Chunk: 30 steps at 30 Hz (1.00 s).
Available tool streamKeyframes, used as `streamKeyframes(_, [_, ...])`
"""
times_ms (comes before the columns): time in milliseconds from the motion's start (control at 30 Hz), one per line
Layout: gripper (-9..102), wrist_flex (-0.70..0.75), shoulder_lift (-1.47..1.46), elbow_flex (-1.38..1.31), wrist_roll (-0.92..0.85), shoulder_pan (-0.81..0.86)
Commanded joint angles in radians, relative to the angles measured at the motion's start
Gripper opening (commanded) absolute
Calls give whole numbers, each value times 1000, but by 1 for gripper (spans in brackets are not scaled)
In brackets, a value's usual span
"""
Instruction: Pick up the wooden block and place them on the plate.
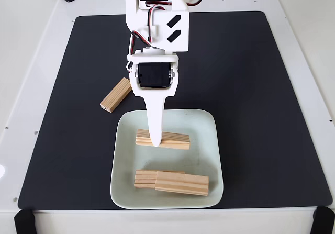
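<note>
End effector [156,140]: held a wooden block [163,139] just over the plate [209,140].
Elsewhere: another block [116,94] lay on the mat [251,87].

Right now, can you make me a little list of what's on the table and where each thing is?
plate: pale square plate at the near edge of the black mat
blocks on plate: two, touching at the near side
block off plate: on the mat, left of the arm in the fixed view
end effector: pointing down, holding a third block just over the plate
end effector open or shut: cannot tell
blocks left to move: one
</note>
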Motion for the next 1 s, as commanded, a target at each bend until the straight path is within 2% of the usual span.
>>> streamKeyframes(0, [24, 2, 9, -38, 5, 11])
streamKeyframes(100, [35, 3, 9, -38, 5, 12])
streamKeyframes(333, [32, 3, 11, -37, -2, 18])
streamKeyframes(433, [26, 5, 28, -34, -3, 18])
streamKeyframes(667, [-1, 5, 184, 81, 6, 21])
streamKeyframes(967, [-1, 5, 580, 512, -20, 5])
